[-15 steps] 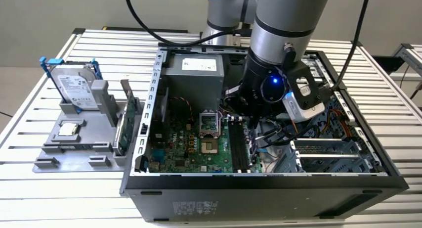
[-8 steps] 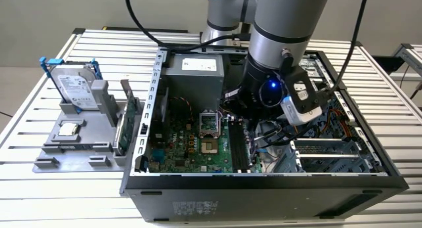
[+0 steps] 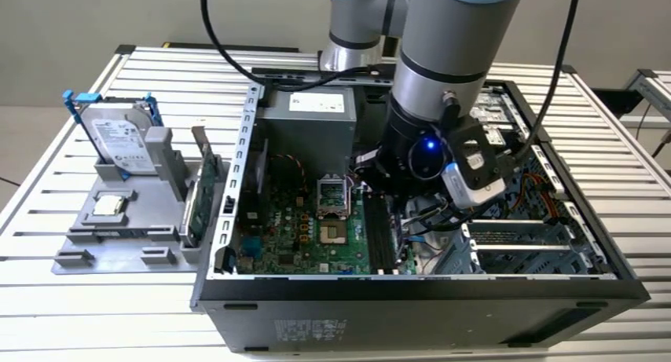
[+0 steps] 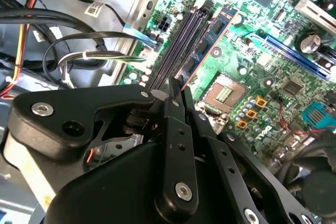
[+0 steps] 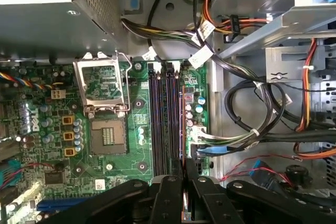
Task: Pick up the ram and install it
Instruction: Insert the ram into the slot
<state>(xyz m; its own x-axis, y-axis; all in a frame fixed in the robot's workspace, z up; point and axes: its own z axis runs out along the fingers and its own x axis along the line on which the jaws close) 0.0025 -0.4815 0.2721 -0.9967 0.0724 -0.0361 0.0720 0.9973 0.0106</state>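
The ram (image 4: 210,43) is seen gripped between the fingertips of the gripper (image 4: 176,85), which is clenched on the middle of the stick. In the second wrist view the stick is shown broadside: a thin dark board with chips and an orange-lit edge, reaching away from the claw along the black memory slots (image 4: 176,45) of the green motherboard (image 4: 262,61). In the first wrist view the same stick is seen edge-on as a narrow line just beside the slots, on the side towards the bundled cables (image 5: 252,129). The open processor socket (image 5: 107,137) is shown on the slots' other side. Whether the stick is already seated in a slot cannot be told.

In the exterior view the arm is lowered into the open computer case (image 3: 419,287) at the middle of the frame. A grey tray (image 3: 105,252) is seen at the exterior view's left, with a hard drive (image 3: 118,142), a silver processor chip (image 3: 110,206) and a green expansion card (image 3: 207,185) held in it.
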